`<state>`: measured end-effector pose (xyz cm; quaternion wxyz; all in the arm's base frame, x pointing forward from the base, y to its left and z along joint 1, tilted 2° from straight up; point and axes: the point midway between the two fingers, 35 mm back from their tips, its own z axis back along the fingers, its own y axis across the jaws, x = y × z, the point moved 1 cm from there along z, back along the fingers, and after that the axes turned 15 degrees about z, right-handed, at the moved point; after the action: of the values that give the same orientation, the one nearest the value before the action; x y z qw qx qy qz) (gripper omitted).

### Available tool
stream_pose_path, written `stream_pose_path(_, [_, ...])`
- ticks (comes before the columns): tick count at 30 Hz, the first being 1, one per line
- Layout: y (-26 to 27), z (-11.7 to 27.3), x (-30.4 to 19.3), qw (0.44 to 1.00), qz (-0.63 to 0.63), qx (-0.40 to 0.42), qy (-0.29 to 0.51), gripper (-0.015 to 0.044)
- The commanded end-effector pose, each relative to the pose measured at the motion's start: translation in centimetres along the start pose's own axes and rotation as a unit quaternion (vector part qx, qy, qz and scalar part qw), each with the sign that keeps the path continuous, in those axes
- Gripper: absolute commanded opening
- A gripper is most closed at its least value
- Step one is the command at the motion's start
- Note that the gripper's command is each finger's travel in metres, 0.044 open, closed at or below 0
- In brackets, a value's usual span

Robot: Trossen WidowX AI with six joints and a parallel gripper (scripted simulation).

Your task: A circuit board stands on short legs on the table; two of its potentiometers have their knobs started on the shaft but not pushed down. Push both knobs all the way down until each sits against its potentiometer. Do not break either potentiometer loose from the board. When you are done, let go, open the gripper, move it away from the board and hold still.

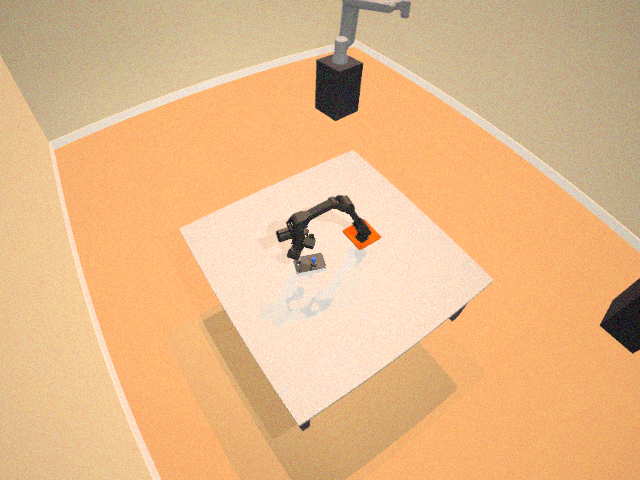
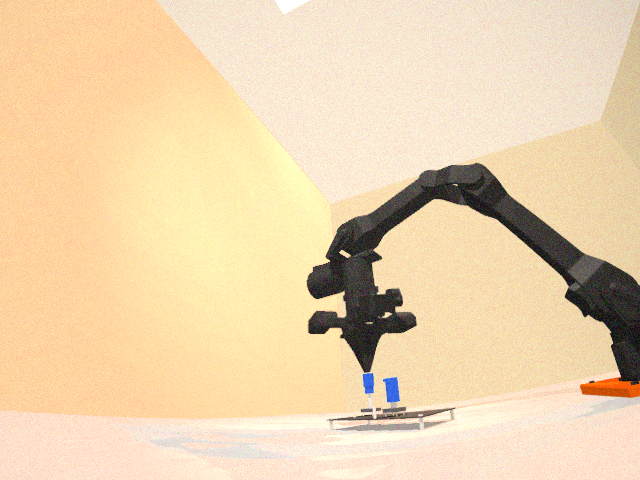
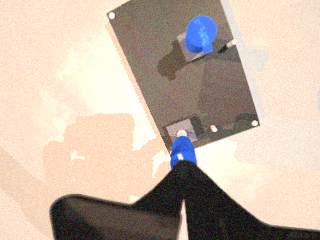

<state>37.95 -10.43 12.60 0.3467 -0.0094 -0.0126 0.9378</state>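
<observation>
Hovering or lightly touching, can't tell which: tool (image 1: 293, 255) (image 2: 367, 369) (image 3: 185, 166) tip is right at the top of the slim knob (image 2: 368, 383) (image 3: 183, 150). Tool is fully closed, fingertips together, nothing gripped. It points down, arm (image 1: 317, 207) (image 2: 403, 206) arched over from its orange base (image 1: 376, 236) (image 2: 594, 388), on the right in the exterior view.

Board (image 1: 319, 266) (image 2: 434, 413) (image 3: 150, 45) stands on short legs (image 2: 421, 422) on the surface (image 1: 361, 320) (image 2: 258, 454) (image 3: 50, 60); from the top it's left of the base and a bit nearer.

Both knobs are blue. Slim one, left in the exterior view, sits high: a long bit of pale shaft (image 2: 370, 405) (image 3: 181, 134) shows below it, so not seated. Wide one (image 1: 313, 260) (image 2: 391, 389) (image 3: 201, 31) is to its right, also not seated, with a short gap above its potentiometer. Both knobs are upright or close to it; the wide one looks slightly tilted in the exterior view, could be the lens.

Wrist view has the slim knob near, at the board's near edge, and the wide one far. Top view: slim knob too small to make out.
</observation>
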Motion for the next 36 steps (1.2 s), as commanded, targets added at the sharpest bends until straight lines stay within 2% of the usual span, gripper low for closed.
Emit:
stream_pose_path(1, [0.07, -0.27, 0.02, 1.000, 0.002, 0.002, 0.000, 0.0000])
stream_pose_path(36, [0.08, -0.92, 0.02, 1.000, 0.002, 0.002, 0.000, 0.0000])
